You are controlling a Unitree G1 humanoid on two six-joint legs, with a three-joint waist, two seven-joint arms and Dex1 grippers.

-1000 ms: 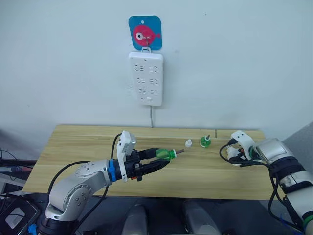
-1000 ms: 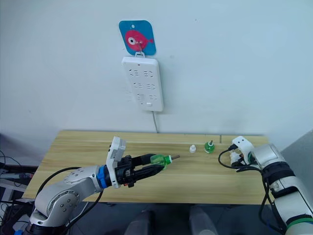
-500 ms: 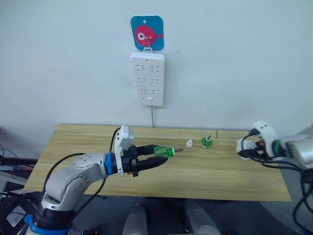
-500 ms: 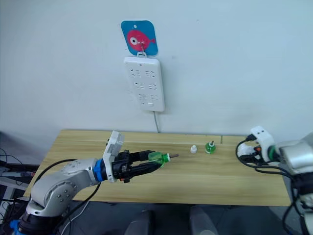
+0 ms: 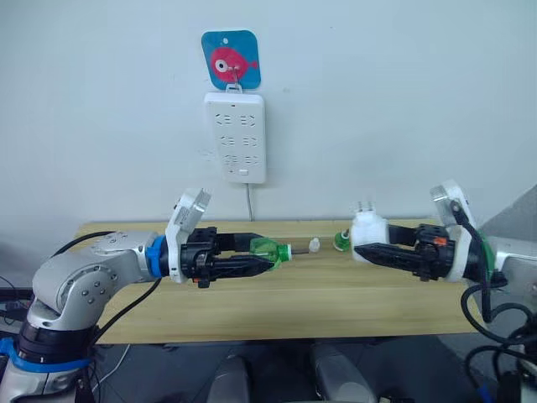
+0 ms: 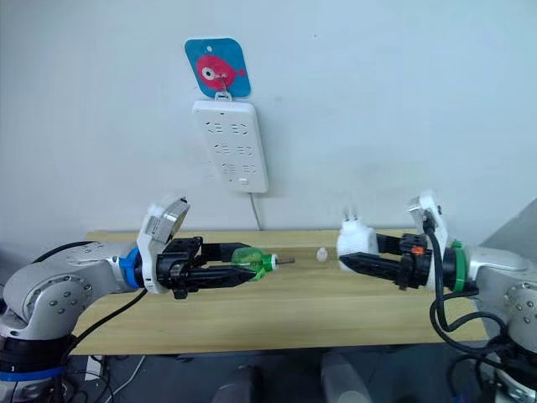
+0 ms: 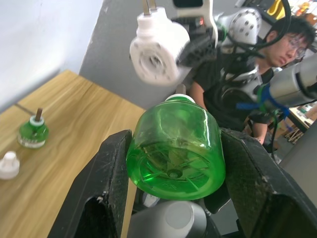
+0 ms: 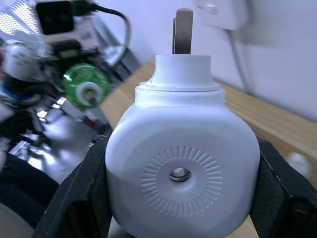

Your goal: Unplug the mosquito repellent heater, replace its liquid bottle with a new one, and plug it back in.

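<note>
With the left gripper (image 5: 262, 256) pinching the green bottle (image 5: 270, 249) and the right gripper (image 5: 362, 249) clamping the heater (image 5: 367, 230) above the table's (image 5: 277, 306) middle, any misalignment, seemingly slight, could jam the wick.

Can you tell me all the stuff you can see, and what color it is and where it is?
Mosquito repellent heater: one, white, held above the table in the right gripper, prongs up.
New bottle: one, green, held above the table in the left gripper, wick end toward the heater.
Old bottle: one, green with a wick, standing on the table near the back.
Cap: one, white, on the table beside the old bottle.
Table: one, light wood, against the wall.
Power strip: one, white, on the wall.
Fish hook: one, blue and pink, above the strip.
Person: one, dark top, behind the table edge.
Left gripper: black, left side.
Right gripper: black, right side.
</note>
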